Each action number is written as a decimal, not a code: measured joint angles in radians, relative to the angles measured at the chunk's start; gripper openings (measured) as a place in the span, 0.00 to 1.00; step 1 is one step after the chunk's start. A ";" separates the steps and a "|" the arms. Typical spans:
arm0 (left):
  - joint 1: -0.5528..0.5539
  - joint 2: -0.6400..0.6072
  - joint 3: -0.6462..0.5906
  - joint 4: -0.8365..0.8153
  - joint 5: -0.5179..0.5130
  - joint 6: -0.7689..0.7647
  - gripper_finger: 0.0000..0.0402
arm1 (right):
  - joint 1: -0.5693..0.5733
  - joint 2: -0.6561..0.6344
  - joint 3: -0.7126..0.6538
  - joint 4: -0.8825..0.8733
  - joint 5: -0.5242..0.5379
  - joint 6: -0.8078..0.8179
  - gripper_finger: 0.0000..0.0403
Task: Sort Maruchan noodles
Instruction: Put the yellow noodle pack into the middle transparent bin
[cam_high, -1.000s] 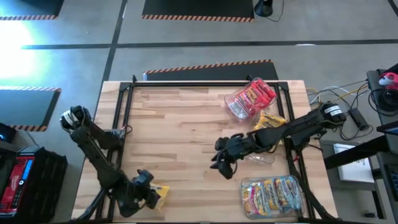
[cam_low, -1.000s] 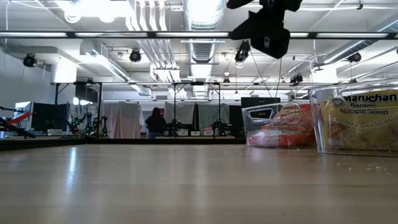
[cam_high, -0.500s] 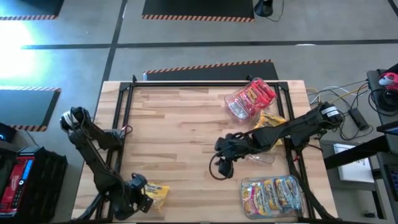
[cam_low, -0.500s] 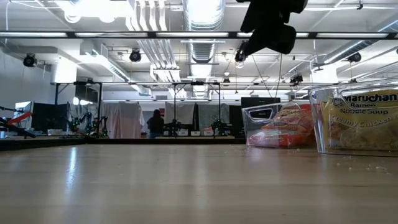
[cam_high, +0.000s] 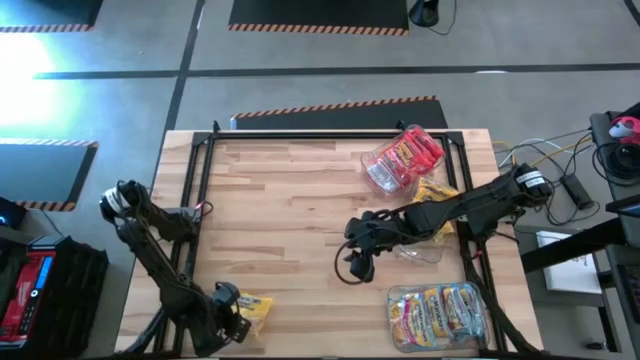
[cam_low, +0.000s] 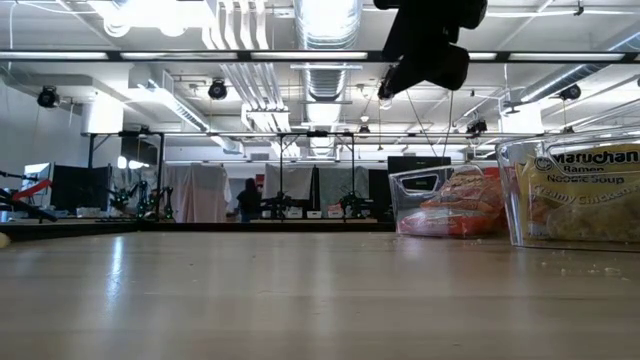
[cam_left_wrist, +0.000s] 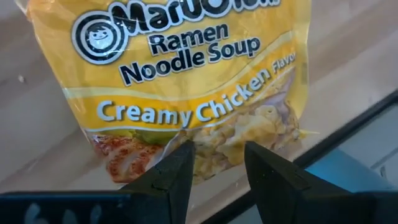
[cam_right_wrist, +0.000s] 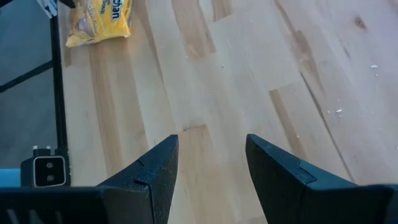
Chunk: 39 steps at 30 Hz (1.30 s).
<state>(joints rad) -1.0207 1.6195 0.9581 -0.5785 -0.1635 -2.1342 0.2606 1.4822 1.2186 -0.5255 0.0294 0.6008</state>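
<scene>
Three clear tubs on the wooden table (cam_high: 290, 215): one tipped at 1 o'clock (cam_high: 402, 158) with red packets inside, one at 5 o'clock (cam_high: 438, 313) packed with light packets, one with a yellow packet inside under the right arm at about 3 o'clock. That yellow packet (cam_high: 436, 190) shows between the tipped tub and the right arm, partly hidden by the arm. One more yellow packet (cam_high: 252, 311), labelled creamy chicken (cam_left_wrist: 186, 81), flat at 7 o'clock by the table edge.

Left gripper (cam_high: 226, 318) just beside that packet at 7 o'clock; fingers (cam_left_wrist: 171, 177) slightly parted, tips at the packet's edge, nothing clamped between them. Right gripper (cam_high: 358, 262) raised near the table's centre, toward 4 o'clock; fingers (cam_right_wrist: 155, 177) apart, bare boards between, nothing held.

Black frame rails (cam_high: 197, 190) along the table's sides. Crumbs on the boards. Beyond: grey floor with hazard-striped mats (cam_high: 318, 14), ducts overhead (cam_low: 325, 40), one person (cam_low: 247, 200) far off among benches.
</scene>
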 joint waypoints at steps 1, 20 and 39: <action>0.008 0.002 0.001 -0.007 -0.001 0.000 0.33 | -0.005 0.000 0.000 0.000 0.000 -0.005 0.44; 0.350 0.009 -0.007 -0.102 -0.165 0.325 0.33 | -0.075 0.000 -0.001 -0.055 -0.004 -0.127 0.44; 0.696 0.133 -0.003 0.327 -0.258 0.717 0.33 | -0.278 0.012 -0.021 -0.058 0.060 -0.321 0.44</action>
<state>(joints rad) -0.3249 1.7530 0.9546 -0.2511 -0.4217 -1.4174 -0.0170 1.4944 1.1974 -0.5836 0.0892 0.2794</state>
